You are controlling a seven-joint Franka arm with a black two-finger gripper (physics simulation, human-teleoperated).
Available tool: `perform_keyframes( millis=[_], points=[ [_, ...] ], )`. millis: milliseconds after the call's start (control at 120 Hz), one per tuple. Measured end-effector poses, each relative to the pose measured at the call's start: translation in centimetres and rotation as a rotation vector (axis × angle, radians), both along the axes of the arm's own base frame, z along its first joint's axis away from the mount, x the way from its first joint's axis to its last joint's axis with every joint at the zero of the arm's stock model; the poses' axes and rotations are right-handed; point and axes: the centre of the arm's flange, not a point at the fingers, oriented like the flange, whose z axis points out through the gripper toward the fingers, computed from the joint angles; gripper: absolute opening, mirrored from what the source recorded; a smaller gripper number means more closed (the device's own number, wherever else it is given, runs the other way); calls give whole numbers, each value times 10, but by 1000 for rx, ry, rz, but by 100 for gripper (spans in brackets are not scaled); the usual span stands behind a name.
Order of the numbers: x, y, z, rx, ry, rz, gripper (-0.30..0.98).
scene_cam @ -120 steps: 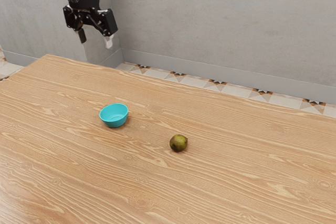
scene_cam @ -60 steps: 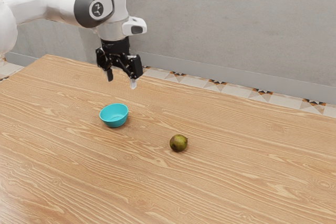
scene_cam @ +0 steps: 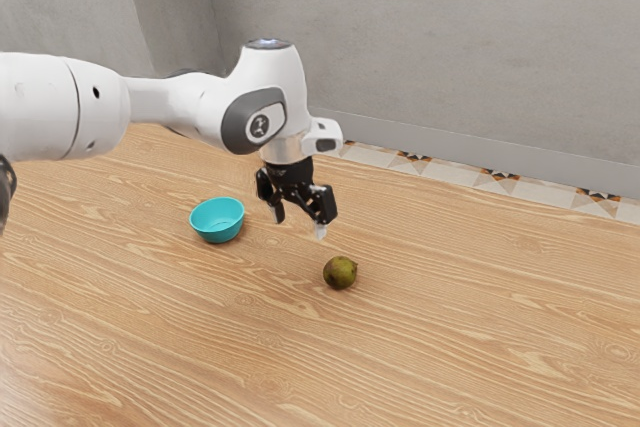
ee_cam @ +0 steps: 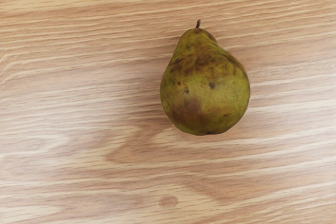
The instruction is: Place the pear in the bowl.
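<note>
My black gripper (scene_cam: 298,225) hangs above the table in the exterior view, its two fingers apart and nothing between them. Below it and toward the exterior view's right lies the green-brown pear (scene_cam: 340,272), not touched by the gripper. In the wrist view the pear (ee_cam: 205,85) rests on its side, its short stem showing. The turquoise bowl (scene_cam: 217,220) stands upright on the table toward the exterior view's left of the gripper, and its visible inside holds nothing.
The wooden table (scene_cam: 470,317) spreads around the bowl and pear. Behind its far edge are a tiled floor strip and a grey wall (scene_cam: 430,37). My white arm reaches in from the exterior view's left, over the table.
My arm has swung toward the exterior view's right and come lower, carrying the gripper past the bowl and near the pear. The fingers remain apart; bowl and pear have stayed put.
</note>
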Motion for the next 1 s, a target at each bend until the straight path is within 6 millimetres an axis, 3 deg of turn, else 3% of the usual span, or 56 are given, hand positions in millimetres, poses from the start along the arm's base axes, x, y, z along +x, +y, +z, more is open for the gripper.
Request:
perform_keyframes(
  millis=[217,342,675,1000],
  points=[
    [19,-7,-37,-9,-6,5,69],
    [27,-14,-48,-18,-21,3,69],
    [32,-30,-85,-33,-20,8,69],
    [32,-33,-112,-33,4,14,69]
  ],
)
